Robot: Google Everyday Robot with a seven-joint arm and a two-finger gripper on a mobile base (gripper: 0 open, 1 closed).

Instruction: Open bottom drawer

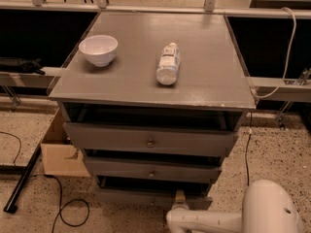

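The grey cabinet (155,89) has three drawers, all standing a little way out. The bottom drawer (131,196) is the lowest one, and its front shows well above the picture's lower edge. Its knob is visible. My gripper (180,198) is at the right part of the bottom drawer's front, at the end of my white arm (209,221), which reaches in from the lower right. The middle drawer (151,171) and the top drawer (150,140) each show a small round knob.
A white bowl (98,49) and a plastic bottle (168,63) lying on its side are on the cabinet top. A cardboard box (60,152) stands on the floor to the left. A black pole (22,178) and cables (68,212) lie on the speckled floor.
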